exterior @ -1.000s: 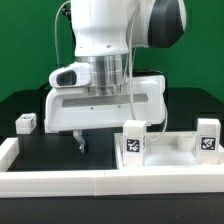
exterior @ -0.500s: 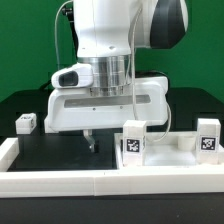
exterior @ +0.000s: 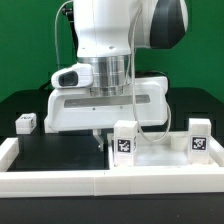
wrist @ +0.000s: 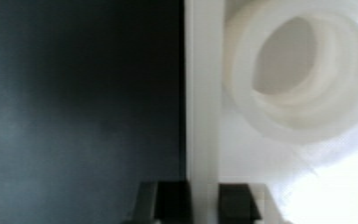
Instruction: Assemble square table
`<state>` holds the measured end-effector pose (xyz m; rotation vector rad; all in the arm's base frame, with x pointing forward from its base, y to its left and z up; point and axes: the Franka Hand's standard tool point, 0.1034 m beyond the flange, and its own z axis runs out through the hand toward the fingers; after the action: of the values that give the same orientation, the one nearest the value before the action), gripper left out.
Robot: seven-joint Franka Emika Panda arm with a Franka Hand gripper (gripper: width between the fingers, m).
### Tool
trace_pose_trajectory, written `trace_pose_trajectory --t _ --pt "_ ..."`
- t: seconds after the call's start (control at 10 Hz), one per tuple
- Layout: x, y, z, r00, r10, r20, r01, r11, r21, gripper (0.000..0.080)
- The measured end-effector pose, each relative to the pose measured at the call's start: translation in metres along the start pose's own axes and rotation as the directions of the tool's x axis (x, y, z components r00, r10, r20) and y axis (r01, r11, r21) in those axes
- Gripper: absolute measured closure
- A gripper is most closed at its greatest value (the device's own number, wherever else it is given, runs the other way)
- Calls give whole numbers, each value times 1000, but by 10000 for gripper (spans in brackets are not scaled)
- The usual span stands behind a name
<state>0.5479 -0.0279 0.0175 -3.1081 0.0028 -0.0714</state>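
Square tabletop (exterior: pixel 165 152) lies flat on the black table, with the long white bar (exterior: pixel 100 182) just in front of it. The gripper (exterior: pixel 100 138) stands at the tabletop's edge on the exterior view's left, its fingers (wrist: pixel 158 203) pinching the side wall. Recommendation: slide it slowly and level, without tilting. One leg (exterior: pixel 25 122) lies well apart from the tabletop.

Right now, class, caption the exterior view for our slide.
Panda gripper grips a wall of the white tabletop; one leg sits apart at the exterior view's left.

Glossy white arm (exterior: pixel 105 30), black joint cap (exterior: pixel 168 20), ribbed grey wrist (exterior: pixel 108 75), boxy white gripper (exterior: pixel 99 138)
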Motion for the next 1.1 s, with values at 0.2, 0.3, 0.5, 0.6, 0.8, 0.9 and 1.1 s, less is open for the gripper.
trace_pose_trajectory --t 0.2,0.3,0.5,0.6,0.8,0.9,1.1 --pt "0 0 0 1000 0 0 0 1000 0 742" --pt "0 0 0 1000 0 0 0 1000 0 742" --pt "0 0 0 1000 -4 0 4 1000 0 742" --pt "0 0 0 1000 -17 -1 17 1000 0 742" --pt "1 3 0 999 -44 -4 44 999 -3 742" --pt "1 6 0 991 -134 -2 134 991 -7 742" --pt "1 8 -1 952 -306 4 306 952 -16 742"
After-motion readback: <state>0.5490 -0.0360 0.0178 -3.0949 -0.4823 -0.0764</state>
